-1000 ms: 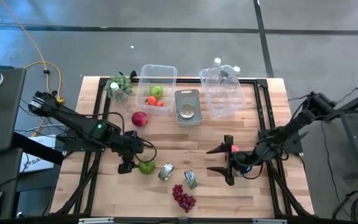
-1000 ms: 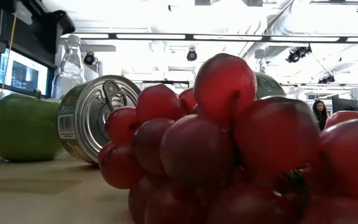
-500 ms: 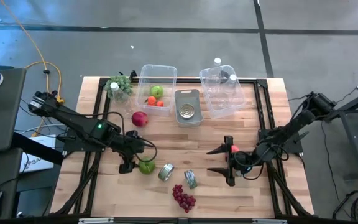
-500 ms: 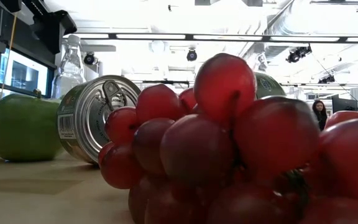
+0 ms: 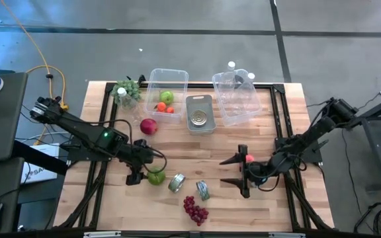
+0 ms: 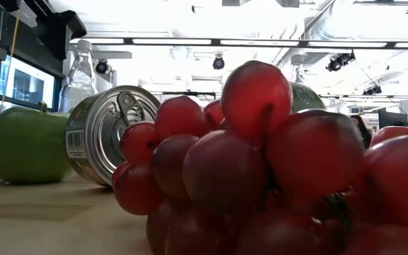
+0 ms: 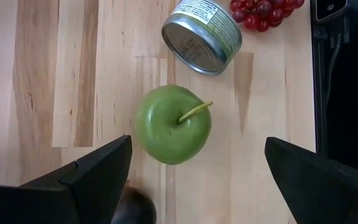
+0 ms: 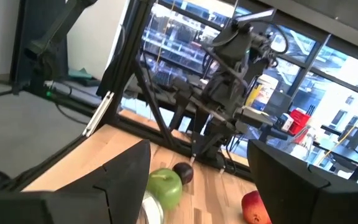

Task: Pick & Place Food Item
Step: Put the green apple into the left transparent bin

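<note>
A green apple with a stem stands on the wooden table, left of the middle; it also shows in the left wrist view and the low view. My left gripper hangs open just left of and above the green apple, its two fingers wide apart on either side of it, touching nothing. My right gripper stands open and level over the table's right half, pointing toward the left edge, with nothing between its fingers.
Two tin cans lie right of the apple, red grapes near the front edge. At the back: red apple, green grapes, a clear bin with fruit, a grey tray, a clear box.
</note>
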